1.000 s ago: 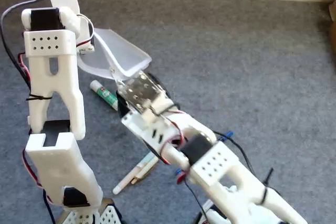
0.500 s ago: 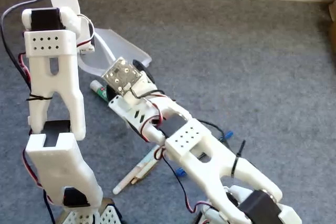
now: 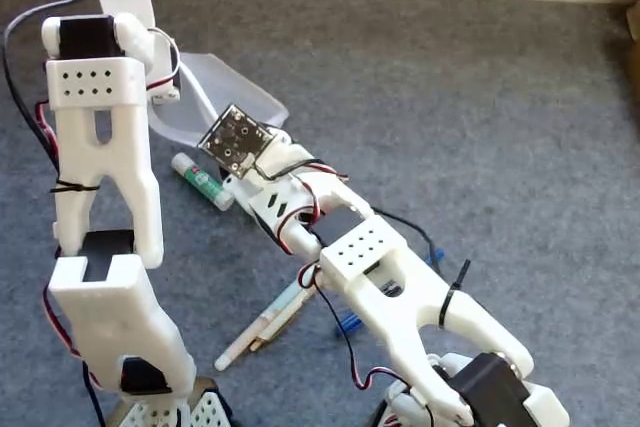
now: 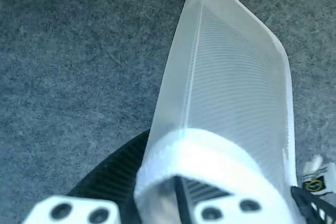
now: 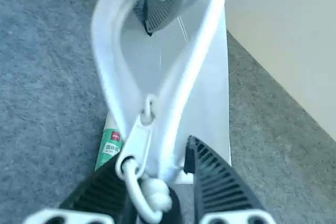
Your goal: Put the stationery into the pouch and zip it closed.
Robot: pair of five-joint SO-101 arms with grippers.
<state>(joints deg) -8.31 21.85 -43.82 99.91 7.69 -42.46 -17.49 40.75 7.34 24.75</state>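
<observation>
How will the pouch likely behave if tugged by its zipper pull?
The pouch looks thin and translucent, so probably light and floppy. Its mouth bows open in a loop, so the zipper edge likely adds some stiffness. Clamped at one end by the left hand, it may twist when the zipper pull is tugged.

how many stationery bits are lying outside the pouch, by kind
glue stick: 1
pale pens or pencils: 2, it seems, side by side
blue pen: 1, partly hidden
total: 4 outside the pouch
</observation>
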